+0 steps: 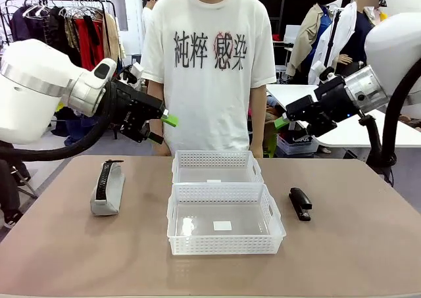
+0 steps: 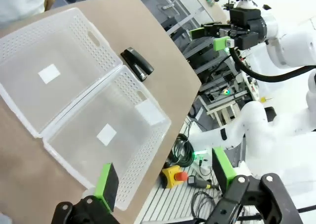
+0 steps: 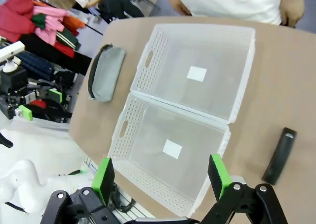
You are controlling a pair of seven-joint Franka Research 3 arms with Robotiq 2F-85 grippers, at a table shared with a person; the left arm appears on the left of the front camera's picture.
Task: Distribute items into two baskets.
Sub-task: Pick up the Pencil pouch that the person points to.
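Across the front view, a brown worktop [image 1: 66, 258], carrying everything below. Behind its far edge, a person [image 1: 210, 81] in a white printed T-shirt, standing, arms down at the sides.

Raised above the worktop, well clear of all that lies on it:
- left tool [image 1: 163, 128] over the far left part, green-padded fingers apart, gripping nothing
- right tool [image 1: 284, 120] over the far right part, likewise spread wide and empty

Same wide spread from each wrist camera, with baskets, worktop edge and cables beyond it far below between the pads.

At the middle of the worktop, two alike translucent-white trays with lattice sides, long sides touching:
- near basket [image 1: 223, 244] toward the robot
- far basket [image 1: 214, 158] toward the person

On the bottom of each, a small white label.

Left of the baskets and well apart from them, grey pouch [image 1: 110, 191], lying lengthwise on the worktop, black zipper uppermost, outside both baskets.

Right of the near basket, close but not touching, black stapler [image 1: 300, 202], flat on the worktop, long axis pointing toward the person, also outside both baskets.
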